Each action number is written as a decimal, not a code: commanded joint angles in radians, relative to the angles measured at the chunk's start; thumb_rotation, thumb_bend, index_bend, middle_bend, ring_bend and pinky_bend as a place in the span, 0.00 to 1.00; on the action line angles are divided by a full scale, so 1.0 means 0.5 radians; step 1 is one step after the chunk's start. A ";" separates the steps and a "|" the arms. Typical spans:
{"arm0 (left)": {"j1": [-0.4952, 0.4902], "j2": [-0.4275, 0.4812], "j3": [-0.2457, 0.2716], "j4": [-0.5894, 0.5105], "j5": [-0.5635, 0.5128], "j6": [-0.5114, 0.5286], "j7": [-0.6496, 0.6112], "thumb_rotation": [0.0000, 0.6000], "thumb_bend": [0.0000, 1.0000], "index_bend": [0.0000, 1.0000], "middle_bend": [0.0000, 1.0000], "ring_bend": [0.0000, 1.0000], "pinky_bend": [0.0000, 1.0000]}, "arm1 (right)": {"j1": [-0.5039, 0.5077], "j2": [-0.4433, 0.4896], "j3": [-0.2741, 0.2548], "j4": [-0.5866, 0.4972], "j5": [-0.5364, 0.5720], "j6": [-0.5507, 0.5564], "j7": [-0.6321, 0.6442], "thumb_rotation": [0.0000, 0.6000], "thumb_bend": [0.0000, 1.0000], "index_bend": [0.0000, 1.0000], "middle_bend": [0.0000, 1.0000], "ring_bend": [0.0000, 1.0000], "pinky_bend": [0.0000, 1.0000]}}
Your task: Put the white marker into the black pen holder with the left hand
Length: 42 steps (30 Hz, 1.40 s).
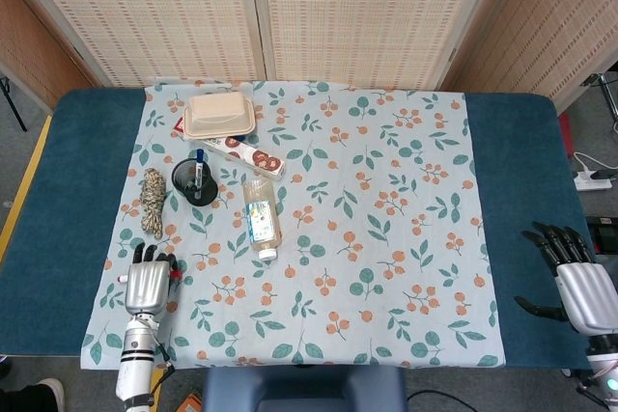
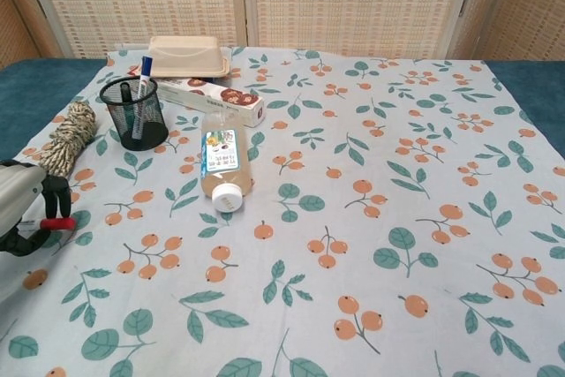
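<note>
At seven o'clock of the desk [image 1: 58, 238], the white marker with the red cap [image 2: 60, 222] is pinched in the left robot hand [image 1: 148, 284], fingers curled round it, just above the floral cloth. The grasp step looks done; carrying is judged next. A lift toward twelve o'clock past the coiled beige rope [image 2: 67, 138] is called for, to the black mesh pen holder [image 2: 134, 113], which already holds a blue-capped pen. At four o'clock the right robot hand [image 1: 576, 282] rests empty, fingers spread.

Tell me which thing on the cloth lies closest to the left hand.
The coiled beige-and-brown rope, just beyond the left hand; the black mesh pen holder and the lying clear plastic bottle are farther.
</note>
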 commanded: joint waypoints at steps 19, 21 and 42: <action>-0.110 0.784 -0.455 -0.784 0.220 0.010 -0.821 1.00 0.39 0.53 0.56 0.22 0.17 | -0.015 0.014 -0.003 0.028 -0.059 0.064 0.116 1.00 0.00 0.16 0.06 0.05 0.00; -0.132 0.990 -0.577 -0.920 0.143 -0.134 -1.087 1.00 0.39 0.53 0.56 0.22 0.18 | -0.021 0.015 -0.002 0.028 -0.071 0.086 0.134 1.00 0.00 0.16 0.06 0.05 0.00; -0.860 1.127 -0.872 0.110 0.360 -1.661 -3.750 1.00 0.39 0.56 0.58 0.23 0.17 | -0.043 -0.009 0.030 -0.013 0.000 0.118 -0.047 1.00 0.00 0.16 0.06 0.05 0.00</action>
